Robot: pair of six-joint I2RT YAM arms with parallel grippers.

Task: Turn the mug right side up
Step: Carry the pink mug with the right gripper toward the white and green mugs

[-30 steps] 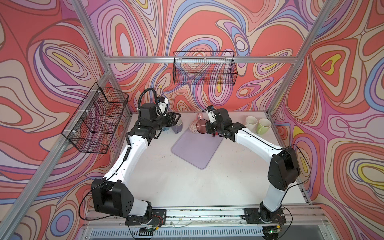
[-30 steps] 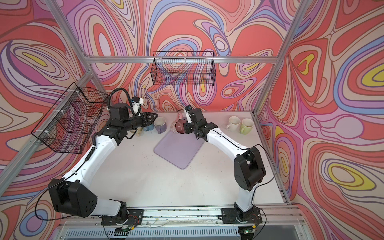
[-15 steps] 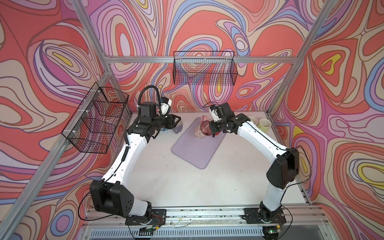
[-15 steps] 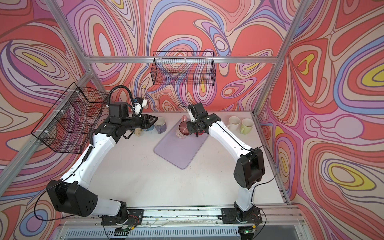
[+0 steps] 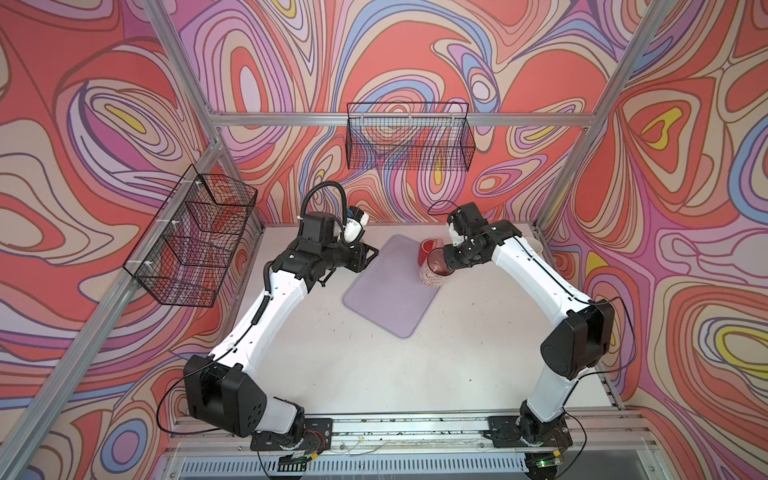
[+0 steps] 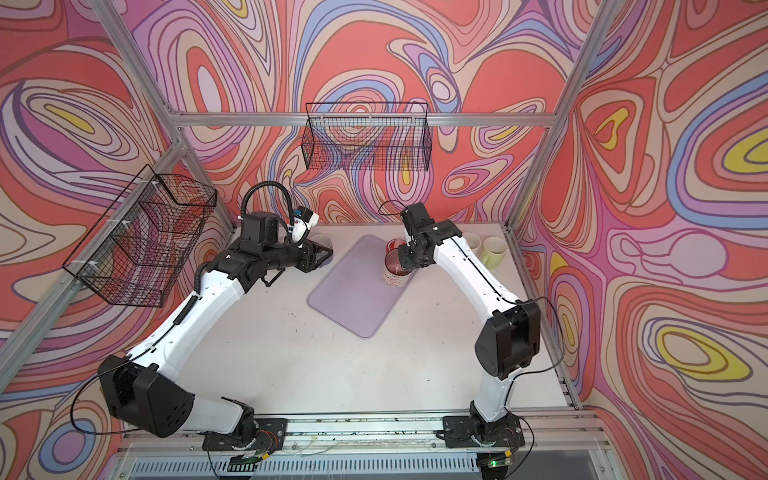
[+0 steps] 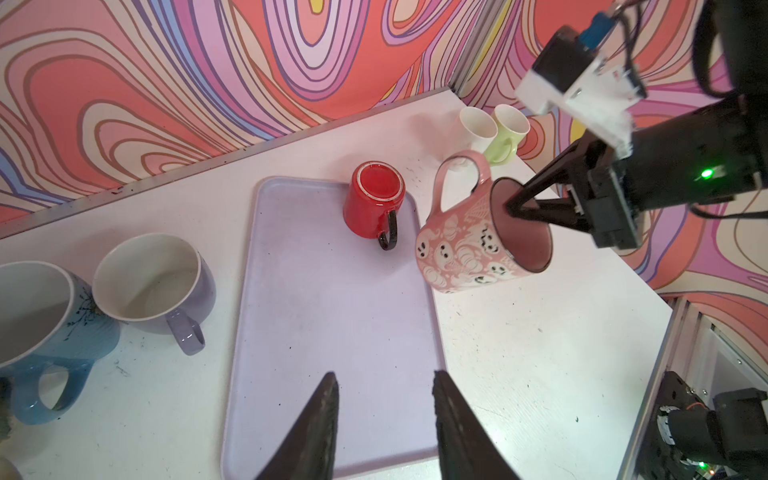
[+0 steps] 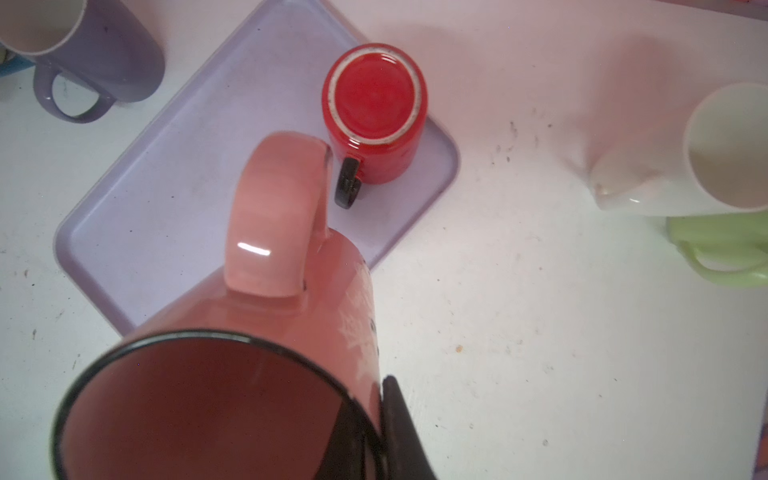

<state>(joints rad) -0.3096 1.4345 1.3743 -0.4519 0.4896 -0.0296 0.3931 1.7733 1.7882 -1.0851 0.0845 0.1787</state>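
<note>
Within the last second the right end effector [image 7: 515,208], pinching the pink mug [image 7: 465,245] by its rim, had swung it half-righted to the tray's [image 7: 291,332] edge, while the left end effector [image 7: 383,376] hung spread and empty.

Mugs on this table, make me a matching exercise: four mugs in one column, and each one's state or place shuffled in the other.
1 pink mug
2 red mug
3 purple mug
4 green mug

A upside down on the tray
B upright beside the white mug
C tilted, rim pinched by the right claw
D upright beside the blue mug

Pairs: 1-C, 2-A, 3-D, 4-B
</note>
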